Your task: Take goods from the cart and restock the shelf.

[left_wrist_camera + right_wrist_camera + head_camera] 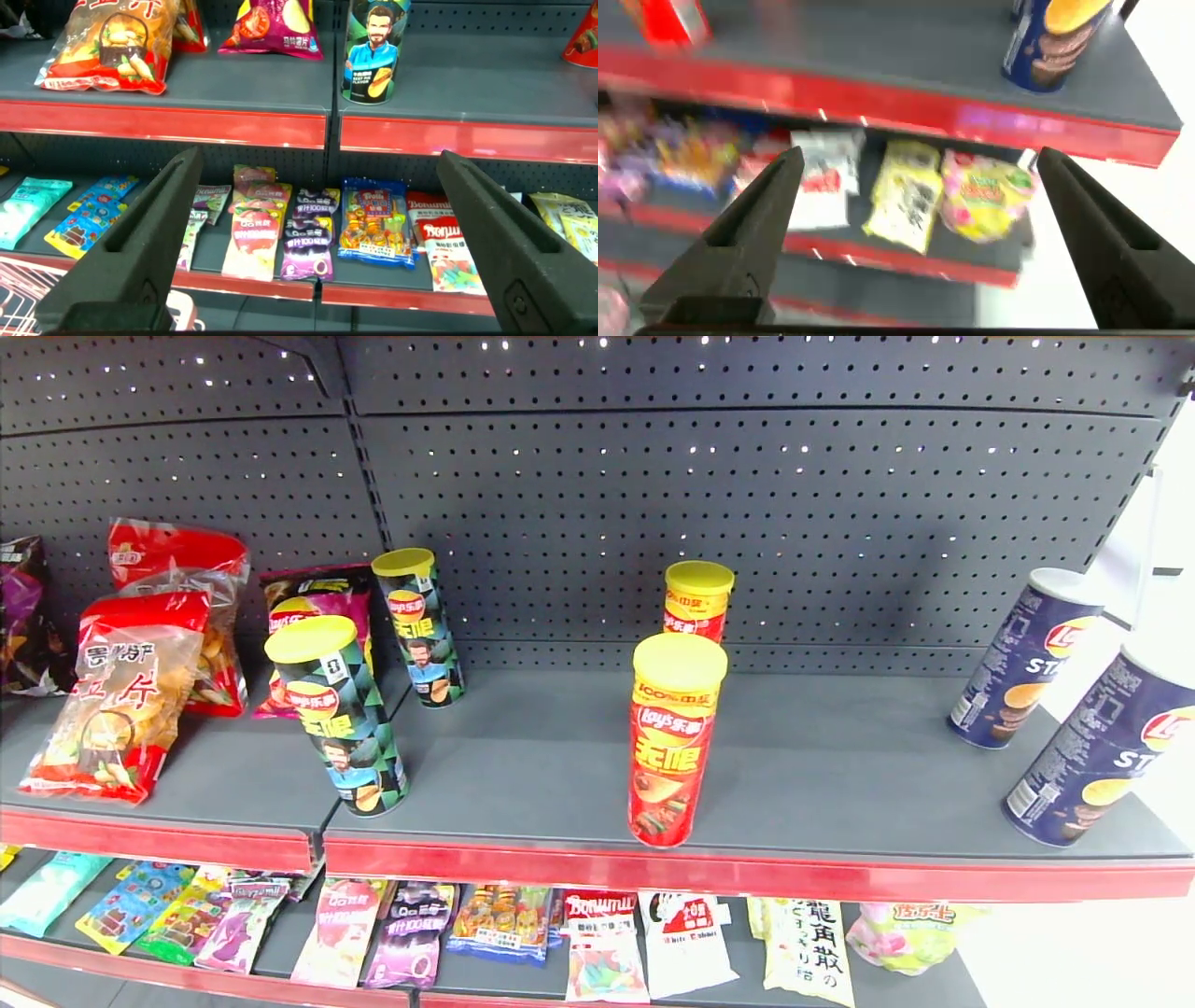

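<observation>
Shelf [840,756] has gaps mid & right; stocked goods stand on it, none carried. Blue can [1092,747] leans at near right corner, red can [674,739] sits on near edge: an arm swinging up w/ new stock could knock either off. Left hand [320,157] & right hand [920,154] both spread wide, empty

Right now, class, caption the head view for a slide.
Red crisp tube stands front-centre on grey shelf; blue tubes right, snack bags left.

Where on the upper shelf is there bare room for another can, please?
Widest bare patch: between the red cans and the blue cans. Smaller one: between the green cans and red cans. The left end, with snack bags, is crowded.
</observation>
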You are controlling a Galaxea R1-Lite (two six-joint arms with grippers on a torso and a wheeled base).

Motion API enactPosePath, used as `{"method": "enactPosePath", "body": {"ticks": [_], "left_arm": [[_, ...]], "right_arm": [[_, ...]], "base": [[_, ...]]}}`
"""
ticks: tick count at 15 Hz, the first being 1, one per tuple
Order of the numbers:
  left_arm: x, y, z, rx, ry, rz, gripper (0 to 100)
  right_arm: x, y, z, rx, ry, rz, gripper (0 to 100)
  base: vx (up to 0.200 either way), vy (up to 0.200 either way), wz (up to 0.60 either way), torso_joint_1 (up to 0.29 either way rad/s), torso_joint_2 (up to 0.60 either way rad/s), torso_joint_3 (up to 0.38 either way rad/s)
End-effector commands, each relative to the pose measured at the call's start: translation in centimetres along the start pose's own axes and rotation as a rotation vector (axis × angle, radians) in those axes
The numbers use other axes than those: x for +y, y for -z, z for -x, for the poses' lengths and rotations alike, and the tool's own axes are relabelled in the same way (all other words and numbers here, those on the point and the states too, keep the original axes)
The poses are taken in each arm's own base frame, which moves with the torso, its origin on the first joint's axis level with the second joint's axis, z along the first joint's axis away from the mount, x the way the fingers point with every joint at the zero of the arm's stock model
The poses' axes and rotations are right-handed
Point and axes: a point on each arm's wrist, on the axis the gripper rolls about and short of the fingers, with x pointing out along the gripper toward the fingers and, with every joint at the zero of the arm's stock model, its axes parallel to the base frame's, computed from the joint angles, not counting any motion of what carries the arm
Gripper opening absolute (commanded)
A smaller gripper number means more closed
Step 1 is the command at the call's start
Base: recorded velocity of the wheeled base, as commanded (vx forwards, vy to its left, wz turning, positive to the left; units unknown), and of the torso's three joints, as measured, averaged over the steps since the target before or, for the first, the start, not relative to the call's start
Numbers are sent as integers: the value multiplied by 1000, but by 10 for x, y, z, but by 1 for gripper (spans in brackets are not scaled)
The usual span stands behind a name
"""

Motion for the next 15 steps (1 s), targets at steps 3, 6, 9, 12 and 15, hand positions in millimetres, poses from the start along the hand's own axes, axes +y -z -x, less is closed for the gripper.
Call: {"method": "enactPosePath", "body": {"ticks": [3, 6, 9, 12, 15], "left_arm": [[0, 0, 0, -1, 0, 0, 100], [0, 0, 0, -1, 0, 0, 100], [0, 0, 0, -1, 0, 0, 100], [0, 0, 0, -1, 0, 0, 100], [0, 0, 0, -1, 0, 0, 100]], "right_arm": [[-1, 3, 7, -117, 77, -132, 100], [-2, 7, 5, -108, 91, 13, 100], [-2, 10, 4, -75, 86, -19, 100], [-2, 11, 4, -74, 88, -16, 100], [-2, 11, 4, -74, 88, -16, 100]], "base": [[0, 0, 0, 0, 0, 0], [0, 0, 0, 0, 0, 0], [0, 0, 0, 0, 0, 0], [0, 0, 0, 0, 0, 0], [0, 0, 0, 0, 0, 0]]}}
